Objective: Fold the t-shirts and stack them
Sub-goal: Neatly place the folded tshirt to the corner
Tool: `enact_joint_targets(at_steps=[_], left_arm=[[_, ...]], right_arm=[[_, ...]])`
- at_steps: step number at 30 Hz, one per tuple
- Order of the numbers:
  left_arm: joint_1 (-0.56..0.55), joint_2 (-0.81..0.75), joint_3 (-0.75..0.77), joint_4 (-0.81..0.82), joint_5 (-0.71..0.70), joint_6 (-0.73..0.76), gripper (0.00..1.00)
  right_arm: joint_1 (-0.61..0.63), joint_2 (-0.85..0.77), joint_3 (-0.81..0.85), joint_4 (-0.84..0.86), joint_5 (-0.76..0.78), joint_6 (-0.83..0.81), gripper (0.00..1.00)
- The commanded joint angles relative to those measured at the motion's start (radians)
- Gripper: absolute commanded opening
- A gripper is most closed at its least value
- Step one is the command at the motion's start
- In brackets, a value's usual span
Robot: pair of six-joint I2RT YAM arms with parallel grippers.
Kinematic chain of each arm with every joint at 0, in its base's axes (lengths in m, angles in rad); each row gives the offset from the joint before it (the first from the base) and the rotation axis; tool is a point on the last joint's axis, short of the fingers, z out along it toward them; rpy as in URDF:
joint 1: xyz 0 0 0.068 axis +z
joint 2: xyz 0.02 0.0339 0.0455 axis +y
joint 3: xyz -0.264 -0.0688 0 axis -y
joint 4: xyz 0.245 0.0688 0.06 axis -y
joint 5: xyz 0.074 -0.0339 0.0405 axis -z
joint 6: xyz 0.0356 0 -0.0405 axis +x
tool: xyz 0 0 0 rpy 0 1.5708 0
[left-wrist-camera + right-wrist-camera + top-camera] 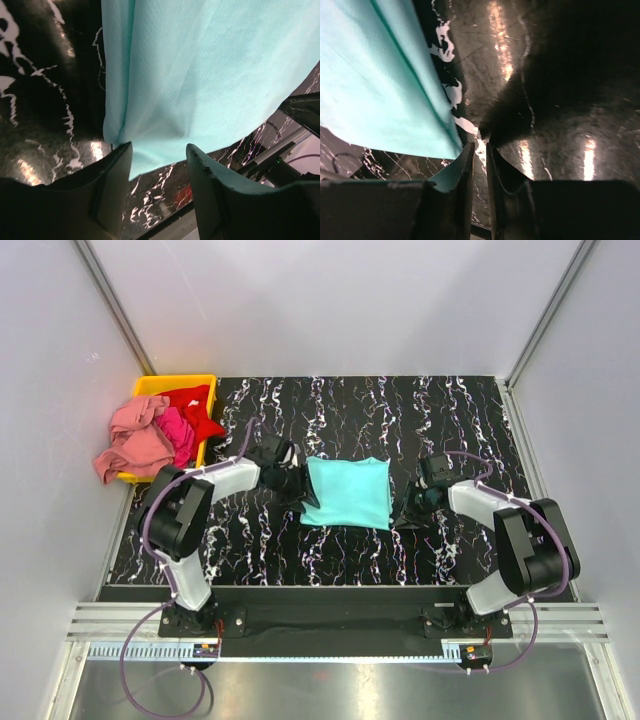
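We find the folded teal shirt (347, 492) between the two: its corner just ahead of the left gripper (159, 150) (jaws apart, nearer), its edge beside the right gripper (480, 145), closed and empty.

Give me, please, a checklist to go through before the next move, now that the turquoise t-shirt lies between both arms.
1. The turquoise t-shirt is folded into a flat rectangle on the table: ok.
2. The left end effector is open at the shirt's edge: ok.
3. The right end effector is free of cloth, with its fingers closed beside the shirt's corner: ok.
4. No cloth is caught under the left fingers: cannot tell.
5. The salmon pink t-shirt, magenta t-shirt and red t-shirt are folded: not ok. They lie crumpled in and over the yellow bin.
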Motion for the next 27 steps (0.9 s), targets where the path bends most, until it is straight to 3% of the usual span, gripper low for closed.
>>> enact_joint_targets(at_steps=[1,5,7,8,10,11,14,15,16,22,24,27], left_arm=[[0.004,-0.087,0.074,-0.105,-0.059,0.031,0.55],[0.004,-0.206,0.18,-0.195,0.039,0.095,0.61],[0.004,-0.308,0.23,-0.24,0.068,0.132,0.61],[0.004,-0.353,0.237,-0.241,0.069,0.161,0.62],[0.004,-0.507,0.224,-0.206,0.078,0.18,0.65],[0.004,-0.602,0.212,-0.186,0.075,0.198,0.72],[0.004,-0.733,0.18,-0.172,0.004,0.223,0.79],[0.005,-0.753,0.168,-0.178,-0.01,0.229,0.93],[0.005,-0.772,0.16,-0.183,-0.042,0.232,0.99],[0.005,-0.894,0.054,-0.214,-0.14,0.252,0.99],[0.005,-0.976,-0.032,-0.148,-0.168,0.27,0.99],[0.005,-1.103,-0.16,-0.044,-0.192,0.306,0.99]], right_arm=[[-0.002,-0.073,0.045,-0.076,0.1,-0.013,0.22],[-0.002,-0.187,0.13,-0.204,0.122,-0.012,0.25],[-0.002,-0.274,0.201,-0.289,0.12,-0.013,0.33],[-0.002,-0.306,0.222,-0.31,0.119,-0.013,0.49],[-0.002,-0.403,0.288,-0.353,0.111,-0.018,0.66],[-0.002,-0.43,0.304,-0.361,0.114,-0.02,0.98],[-0.002,-0.503,0.345,-0.353,0.125,-0.029,1.0],[-0.004,-0.501,0.362,-0.347,0.108,-0.042,1.0],[-0.002,-0.495,0.364,-0.337,0.085,-0.055,1.0],[-0.047,-0.328,0.307,-0.168,-0.054,-0.153,1.0],[-0.085,-0.229,0.278,-0.056,-0.139,-0.176,1.0],[-0.116,-0.049,0.321,-0.016,-0.124,-0.231,0.97]])
